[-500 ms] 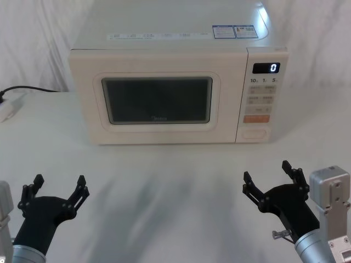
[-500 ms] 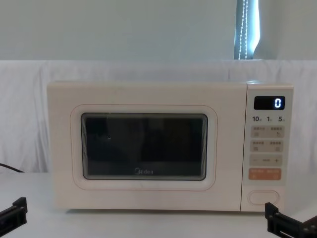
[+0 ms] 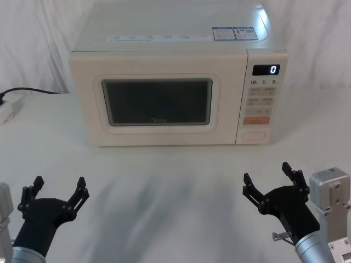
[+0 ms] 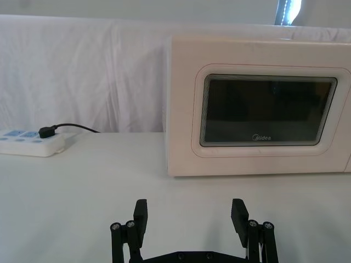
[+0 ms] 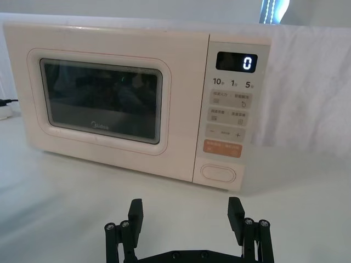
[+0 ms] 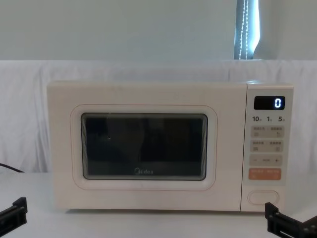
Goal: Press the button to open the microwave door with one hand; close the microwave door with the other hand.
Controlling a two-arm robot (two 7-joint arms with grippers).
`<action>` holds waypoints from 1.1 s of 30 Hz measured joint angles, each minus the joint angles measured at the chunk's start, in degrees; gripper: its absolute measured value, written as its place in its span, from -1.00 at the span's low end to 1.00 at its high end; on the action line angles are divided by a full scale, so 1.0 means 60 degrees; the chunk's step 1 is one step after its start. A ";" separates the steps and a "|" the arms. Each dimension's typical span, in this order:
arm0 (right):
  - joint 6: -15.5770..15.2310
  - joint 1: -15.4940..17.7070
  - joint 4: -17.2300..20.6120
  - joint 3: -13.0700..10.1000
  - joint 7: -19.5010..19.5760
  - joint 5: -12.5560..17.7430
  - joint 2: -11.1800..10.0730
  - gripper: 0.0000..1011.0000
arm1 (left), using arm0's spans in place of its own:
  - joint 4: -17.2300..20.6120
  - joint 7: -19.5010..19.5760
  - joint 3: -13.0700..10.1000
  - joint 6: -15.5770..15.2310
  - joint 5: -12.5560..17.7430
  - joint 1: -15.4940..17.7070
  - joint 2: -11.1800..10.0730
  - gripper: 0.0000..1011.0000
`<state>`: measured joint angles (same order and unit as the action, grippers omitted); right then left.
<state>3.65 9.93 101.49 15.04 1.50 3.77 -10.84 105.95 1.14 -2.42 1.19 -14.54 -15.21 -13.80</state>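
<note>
A: Looking closest first, what do you see?

B: Two black grippers low over the white table [image 3: 164, 192]. The left gripper [image 3: 57, 189] sits at the near left, and its fingers [image 4: 140, 215] are spread wide with nothing between them. The right gripper [image 3: 271, 178] sits at the near right, fingers [image 5: 236, 211] spread wide too, holding nothing. Both are well apart from the microwave.

A: Is anything cut off?

B: Yes. In the chest view only a fingertip of each gripper pokes in at the bottom corners. In the left wrist view the microwave's right side is cut off, so the buttons are not there.

A: And farther back?

B: The microwave door [image 3: 156, 101] is flat against the cream box, with its dark window facing us. I cannot make out anything inside the glass. The right wrist view shows the control panel [image 5: 233, 109] best, with a lit "0", an orange button and an oval button [image 5: 218, 173] at the bottom. The small words on the buttons are too tiny to read.

A: Anything else?

B: The left wrist view shows a white power strip [image 4: 30, 143] with a black plug, off to the left of the microwave.
</note>
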 joint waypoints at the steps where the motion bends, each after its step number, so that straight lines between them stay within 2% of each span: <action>1: 0.0000 0.0000 0.0000 0.0000 0.0000 0.0000 0.0000 0.98 | 0.0000 0.0000 0.0000 0.0000 0.0000 0.0000 0.0001 0.98; 33: 0.0000 0.0000 0.0000 0.0000 0.0000 0.0001 0.0000 0.98 | 0.0000 0.0000 0.0000 0.0000 -0.0001 0.0000 0.0000 0.98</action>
<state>3.65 9.93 101.49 15.04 1.50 3.78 -10.84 105.95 1.14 -2.41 1.19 -14.54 -15.21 -13.80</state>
